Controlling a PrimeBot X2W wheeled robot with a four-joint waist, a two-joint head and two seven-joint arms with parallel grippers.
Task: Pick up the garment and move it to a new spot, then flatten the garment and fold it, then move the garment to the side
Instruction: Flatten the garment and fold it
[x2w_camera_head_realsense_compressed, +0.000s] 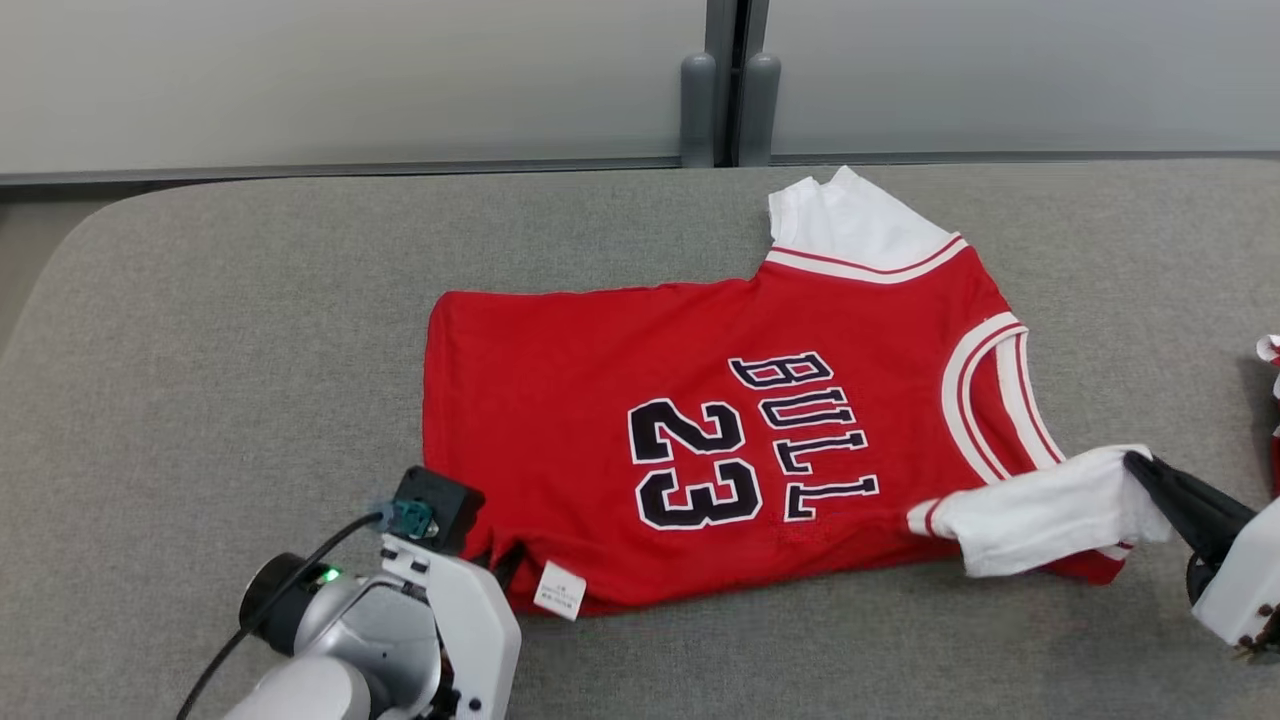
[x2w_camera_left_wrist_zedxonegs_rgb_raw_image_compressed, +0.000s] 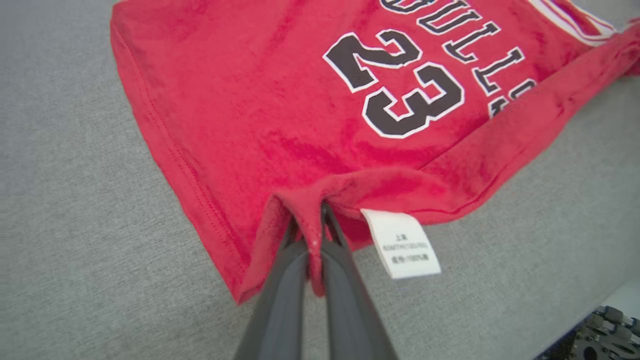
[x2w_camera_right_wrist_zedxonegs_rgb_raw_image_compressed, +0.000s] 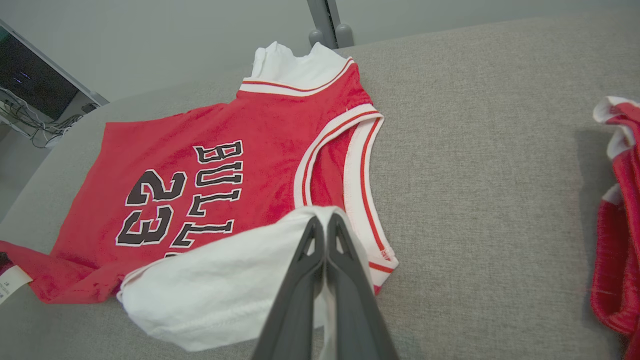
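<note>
Your head camera looks forward and down across the table (x2w_camera_head_realsense_compressed: 200, 350), far enough to take in the whole jersey (x2w_camera_head_realsense_compressed: 560, 400) and the wall (x2w_camera_head_realsense_compressed: 300, 70) behind; your left wrist camera sits low and very close at the hem corner, facing the neck end. Your right wrist camera sits close at the near sleeve, facing back toward the hem; all three share the number (x2w_camera_head_realsense_compressed: 690, 465) and label (x2w_camera_head_realsense_compressed: 560, 590).

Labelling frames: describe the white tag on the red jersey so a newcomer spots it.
On the grey table lies a red jersey numbered 23. Along its near edge, beside the left pincer pinching the hem, lies the tag: a small white printed rectangle, unlike the larger plain white sleeves.
</note>
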